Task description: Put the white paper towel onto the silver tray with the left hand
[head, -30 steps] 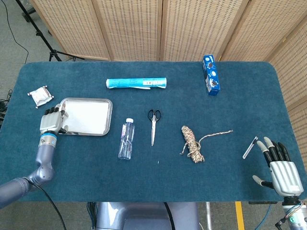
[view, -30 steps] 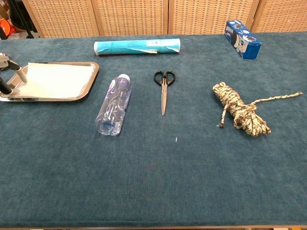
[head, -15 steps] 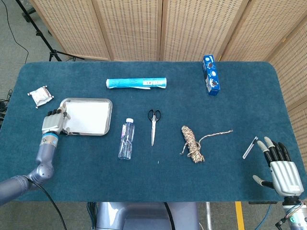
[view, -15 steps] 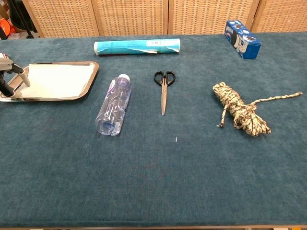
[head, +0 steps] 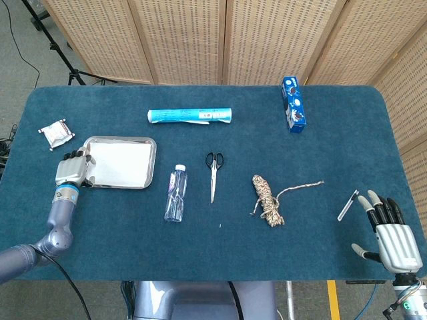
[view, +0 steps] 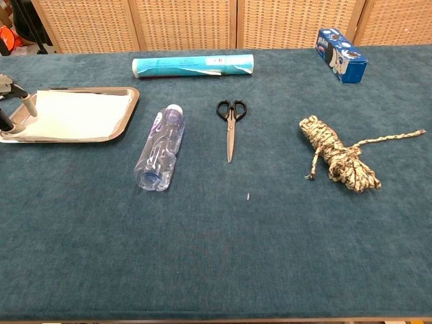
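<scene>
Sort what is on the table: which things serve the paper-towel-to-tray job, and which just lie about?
Job: white paper towel, silver tray, left hand.
Lying about: clear plastic bottle, black-handled scissors, coiled rope, blue box, teal roll.

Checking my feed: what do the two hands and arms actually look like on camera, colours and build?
Both are silver-grey metal. The left hand has dark finger segments with a blue ring at the wrist, on a rounded grey arm; a black cable hangs below it. The right hand has a ribbed silver back, black fingers with pale tips, and a wrist ring with a green light.

shiny metal tray (head: 151, 155) on matt napped blue cloth table (head: 220, 253)
</scene>
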`<state>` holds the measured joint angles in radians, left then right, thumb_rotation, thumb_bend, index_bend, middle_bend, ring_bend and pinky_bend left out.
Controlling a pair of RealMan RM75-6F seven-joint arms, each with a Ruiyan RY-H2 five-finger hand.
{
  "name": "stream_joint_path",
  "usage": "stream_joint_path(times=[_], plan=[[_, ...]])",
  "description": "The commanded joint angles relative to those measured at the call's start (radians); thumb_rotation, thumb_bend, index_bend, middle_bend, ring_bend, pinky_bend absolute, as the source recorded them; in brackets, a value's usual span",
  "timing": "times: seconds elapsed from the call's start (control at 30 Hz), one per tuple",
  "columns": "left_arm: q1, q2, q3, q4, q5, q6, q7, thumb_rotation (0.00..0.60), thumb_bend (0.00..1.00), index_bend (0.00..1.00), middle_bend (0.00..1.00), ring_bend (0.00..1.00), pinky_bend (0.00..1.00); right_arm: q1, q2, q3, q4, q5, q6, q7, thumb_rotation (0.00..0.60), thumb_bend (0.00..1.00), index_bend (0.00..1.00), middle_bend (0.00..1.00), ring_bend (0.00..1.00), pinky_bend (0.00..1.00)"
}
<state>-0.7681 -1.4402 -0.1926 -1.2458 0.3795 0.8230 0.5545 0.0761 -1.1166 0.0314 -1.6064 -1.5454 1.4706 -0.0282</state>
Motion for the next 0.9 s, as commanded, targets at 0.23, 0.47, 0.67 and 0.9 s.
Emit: stream_joint_path(times=[0.23,0.47,0.67,0.9], plan=[[-0.011,-0.011,0.02,0.035,-0.036,-0.005,0.021,0.6,0.41,0.33,0.0,0.0,0.0,-0.001,0.0,-0.001,0.0,-0.003,0.004,0.0,0.6,0.0,0.09,0.0,0.0,0.0],[-0.014,-0.014,0.022,0.051,-0.05,-0.006,0.022,0.6,0.41,0.33,0.0,0.0,0.0,-0.002,0.0,-0.001,0.0,-0.004,0.004,0.0,0.6,0.0,0.09,0.0,0.0,0.0],[-0.003,-0.003,-0.005,0.025,0.002,0.017,-0.036,0.6,0.41,0.33,0.0,0.0,0.0,-0.001,-0.002,-0.001,0.0,-0.005,0.004,-0.002,0.6,0.0,0.09,0.0,0.0,0.0],[0.02,0.048,-0.055,-0.064,0.059,0.031,-0.135,0.6,0.39,0.33,0.0,0.0,0.0,-0.002,-0.001,-0.001,-0.001,-0.003,0.004,-0.002,0.6,0.0,0.09,0.0,0.0,0.0]])
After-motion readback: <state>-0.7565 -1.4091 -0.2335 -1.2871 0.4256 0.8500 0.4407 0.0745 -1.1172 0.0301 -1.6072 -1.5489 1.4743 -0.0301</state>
